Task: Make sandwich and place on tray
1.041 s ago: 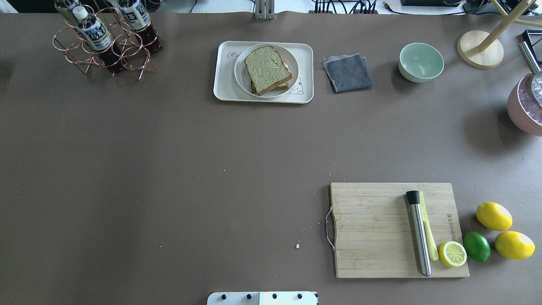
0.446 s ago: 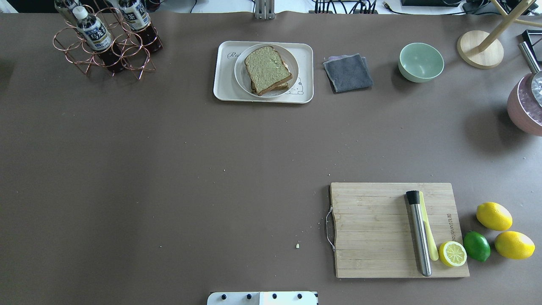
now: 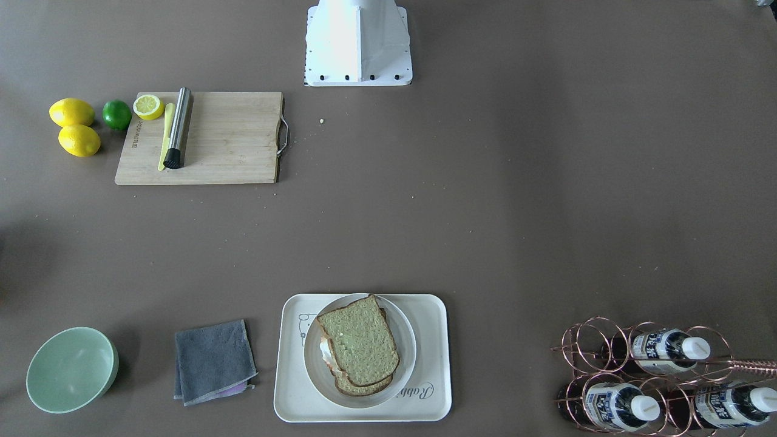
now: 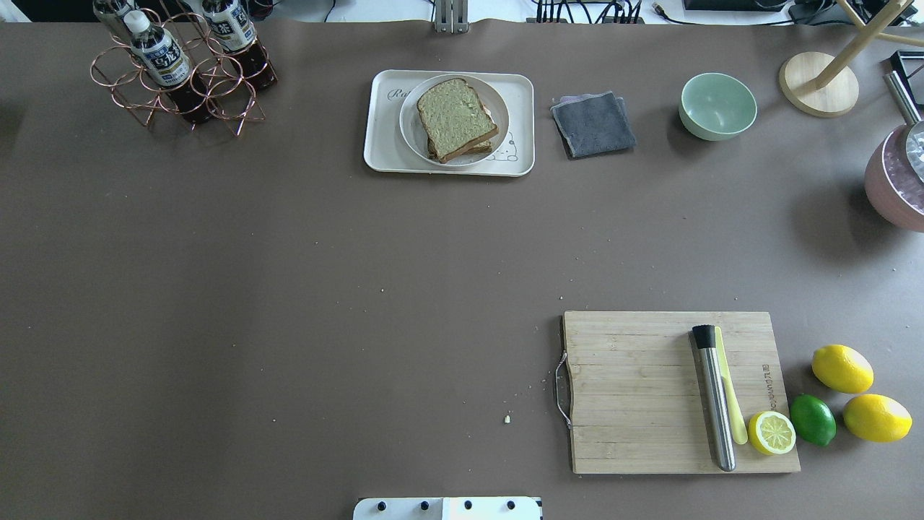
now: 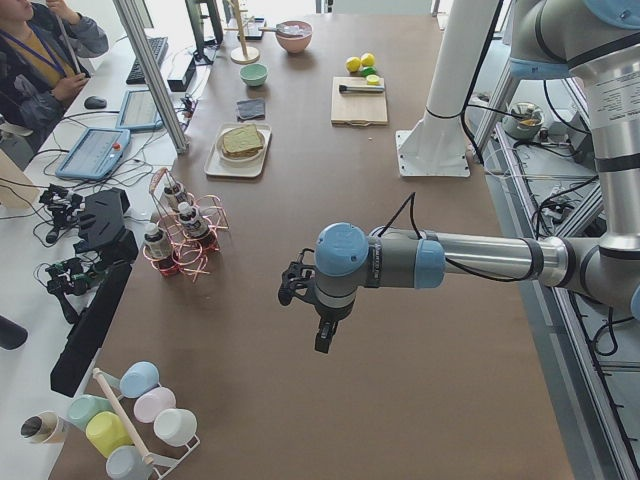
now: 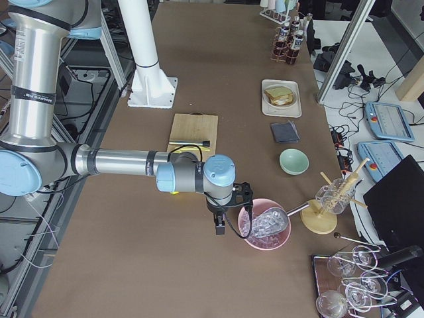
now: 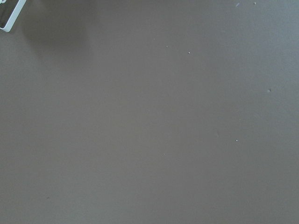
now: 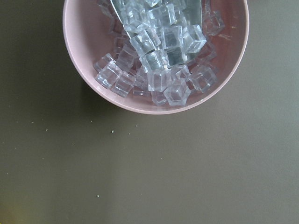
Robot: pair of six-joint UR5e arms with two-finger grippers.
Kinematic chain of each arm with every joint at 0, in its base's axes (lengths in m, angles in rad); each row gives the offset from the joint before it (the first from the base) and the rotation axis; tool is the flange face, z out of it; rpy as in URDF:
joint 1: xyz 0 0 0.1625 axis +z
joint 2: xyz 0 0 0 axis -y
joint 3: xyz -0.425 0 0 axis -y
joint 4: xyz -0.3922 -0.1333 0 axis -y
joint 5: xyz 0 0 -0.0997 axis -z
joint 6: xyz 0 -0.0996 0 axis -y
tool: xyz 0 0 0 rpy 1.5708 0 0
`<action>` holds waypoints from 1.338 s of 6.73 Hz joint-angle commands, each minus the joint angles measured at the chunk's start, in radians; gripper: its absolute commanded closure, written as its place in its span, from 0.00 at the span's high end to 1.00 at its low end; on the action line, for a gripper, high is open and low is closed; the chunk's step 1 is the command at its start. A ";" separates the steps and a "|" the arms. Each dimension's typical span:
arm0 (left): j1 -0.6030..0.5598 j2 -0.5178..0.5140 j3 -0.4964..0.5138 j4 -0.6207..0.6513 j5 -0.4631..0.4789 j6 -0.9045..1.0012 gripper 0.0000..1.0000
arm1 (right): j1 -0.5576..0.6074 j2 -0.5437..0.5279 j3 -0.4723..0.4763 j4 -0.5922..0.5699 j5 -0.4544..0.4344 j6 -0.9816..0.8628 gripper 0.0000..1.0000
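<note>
Two arms, both parked well away from the work.
- Left gripper (image 5: 322, 338) hangs over bare tabletop toward the left end.
- Right gripper (image 6: 220, 226) hangs just beside the pink ice bowl (image 8: 84, 60) toward the right end.
- You cannot tell from these side views whether either one is spread or closed.

Task thing: the sandwich (image 4: 456, 118) sits on its plate (image 4: 411, 137), and the plate sits on the tray (image 4: 379, 144), at the middle of the far edge, opposite the robot's base.

Judgement: build and placement look finished, so the step in hand is standing clear.
- Lift the right arm before you swing it, or it may clip the ice bowl.
- Keep both arms off the far edge.
- The top slice lies skewed over the lower one. Leave it, since a nudge could slide it off the egg (image 3: 325, 352).

Count, large to small:
- one cutting board (image 4: 628, 390), robot-side edge, rightward
- one tray
- one bottle rack (image 4: 216, 94), three bottles (image 3: 665, 351)
- one plate
- one ice bowl
- one green bowl (image 4: 717, 105)
- one grey cloth (image 4: 593, 124)
- two bread slices
- one steel muddler (image 4: 715, 397)
- two lemons (image 4: 842, 368)
- one lime (image 4: 812, 419)
- one half lemon (image 4: 772, 432)
</note>
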 commanded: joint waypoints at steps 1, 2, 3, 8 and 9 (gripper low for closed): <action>0.000 0.000 -0.001 0.002 -0.002 -0.001 0.97 | 0.000 0.005 -0.002 0.000 -0.004 0.002 1.00; 0.000 -0.003 0.000 0.002 -0.002 -0.001 0.97 | 0.000 0.005 0.001 0.000 -0.003 0.002 1.00; 0.000 -0.003 -0.001 0.002 -0.002 -0.001 0.97 | 0.000 0.005 0.002 0.000 0.000 0.002 1.00; 0.000 -0.001 0.002 0.005 -0.002 -0.001 0.97 | 0.000 0.008 0.014 -0.002 -0.001 0.002 1.00; 0.002 -0.001 0.002 0.005 0.000 -0.001 0.97 | 0.000 0.006 0.015 -0.002 -0.001 0.002 1.00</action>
